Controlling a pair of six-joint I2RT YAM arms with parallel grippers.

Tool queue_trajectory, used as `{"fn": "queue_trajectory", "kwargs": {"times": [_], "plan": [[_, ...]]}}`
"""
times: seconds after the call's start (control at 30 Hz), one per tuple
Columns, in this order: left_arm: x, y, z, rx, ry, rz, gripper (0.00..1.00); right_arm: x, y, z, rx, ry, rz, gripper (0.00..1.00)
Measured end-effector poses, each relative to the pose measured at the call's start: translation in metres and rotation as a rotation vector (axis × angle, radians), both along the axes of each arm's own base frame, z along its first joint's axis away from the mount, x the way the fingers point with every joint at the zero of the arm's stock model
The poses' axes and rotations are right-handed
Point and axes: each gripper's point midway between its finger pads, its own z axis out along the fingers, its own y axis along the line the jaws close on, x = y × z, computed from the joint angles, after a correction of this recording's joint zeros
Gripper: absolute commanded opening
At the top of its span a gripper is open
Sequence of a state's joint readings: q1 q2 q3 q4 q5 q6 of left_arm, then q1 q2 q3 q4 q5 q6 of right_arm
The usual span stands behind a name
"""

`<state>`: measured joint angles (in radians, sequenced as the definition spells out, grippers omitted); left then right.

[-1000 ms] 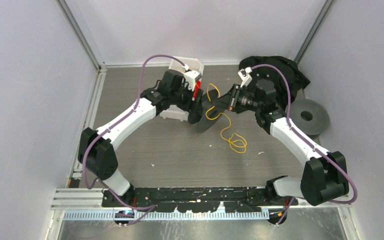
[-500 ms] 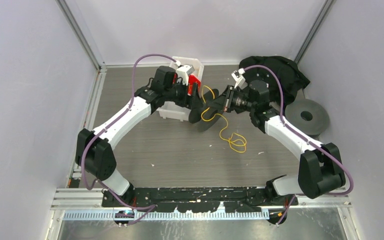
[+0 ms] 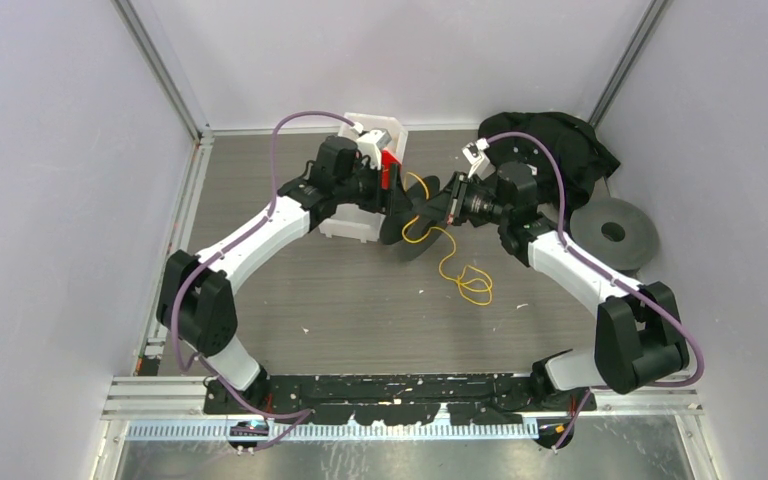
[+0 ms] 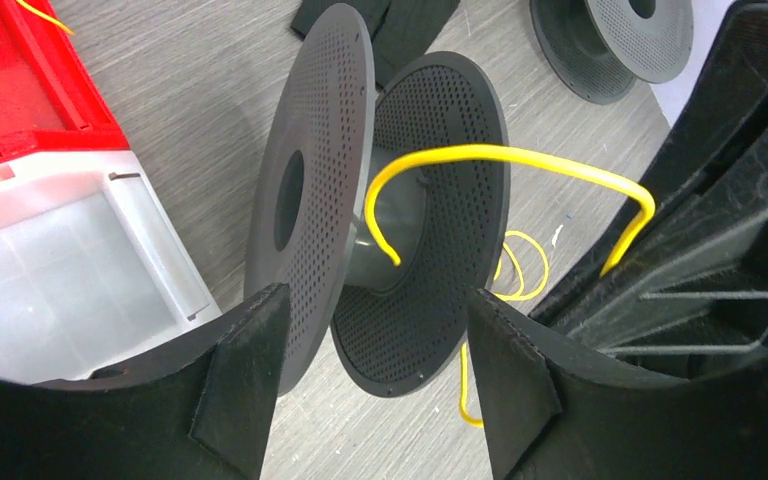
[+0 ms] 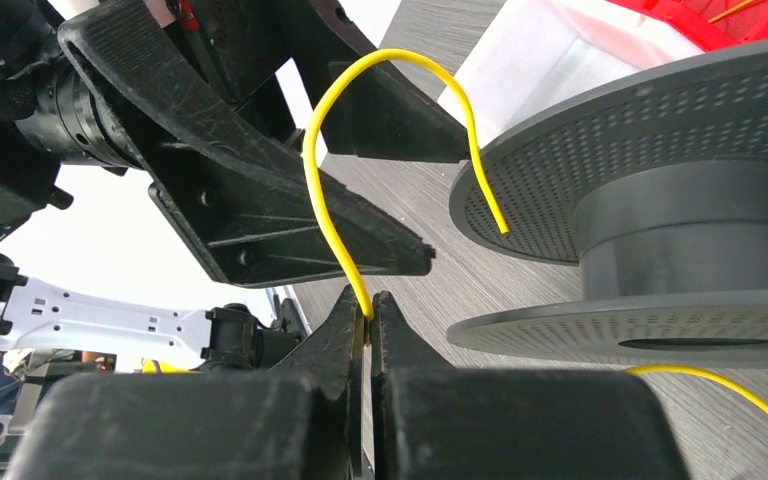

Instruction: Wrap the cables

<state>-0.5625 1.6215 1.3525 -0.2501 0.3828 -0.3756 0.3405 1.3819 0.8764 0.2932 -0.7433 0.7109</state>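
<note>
A: Why is the left gripper (image 4: pixel 378 290) reaching in from nine o'clock with its fingers so far apart?

B: It is open just short of the spool (image 4: pixel 440 250), near the cable's free end, with neither finger on a disc. I am reading that as getting ready to take that end. The spool is standing up on its rims by itself, so the gap between the discs is opening toward the other arm.

A: And the right gripper (image 5: pixel 372 298)?

B: That one is coming in from three o'clock with its fingers pressed together on the cable (image 4: pixel 505 152), pinching it a little back from the free end. A short arc is standing up over the fingers and curling down between the discs, its tip pointing at the grey core. I cannot tell whether it is touching.

A: Why pinch it back from the end?

B: Probably so the loose tip is leading the way in. A thin, springy cord is only steering well close to the grip.

A: Where is the rest of it lying?

B: It is trailing down to the table (image 3: pixel 340 300) and sitting in loose loops at about five o'clock from the spool, well apart from both arm bases. No turns are showing on the core, so I am judging the winding as just starting.

A: What is likely going wrong next?

B: The tip springing back off the core before a first turn is trapping it.
</note>
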Motion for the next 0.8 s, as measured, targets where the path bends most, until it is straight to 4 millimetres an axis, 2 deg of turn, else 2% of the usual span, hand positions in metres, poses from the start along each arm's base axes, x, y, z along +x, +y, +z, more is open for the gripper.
{"fn": "queue_trajectory", "kwargs": {"times": [0.2, 0.5, 0.8], "plan": [[0.006, -0.005, -0.010, 0.034, -0.026, 0.014, 0.60, -0.001, 0.000, -0.007, -0.005, 0.014, 0.000, 0.01], [0.017, -0.008, -0.010, 0.040, -0.091, 0.020, 0.57, -0.002, -0.001, -0.021, -0.015, 0.045, 0.000, 0.00], [0.033, -0.018, -0.047, 0.075, -0.081, 0.005, 0.49, 0.001, -0.003, -0.021, -0.012, 0.041, -0.008, 0.01]]}}
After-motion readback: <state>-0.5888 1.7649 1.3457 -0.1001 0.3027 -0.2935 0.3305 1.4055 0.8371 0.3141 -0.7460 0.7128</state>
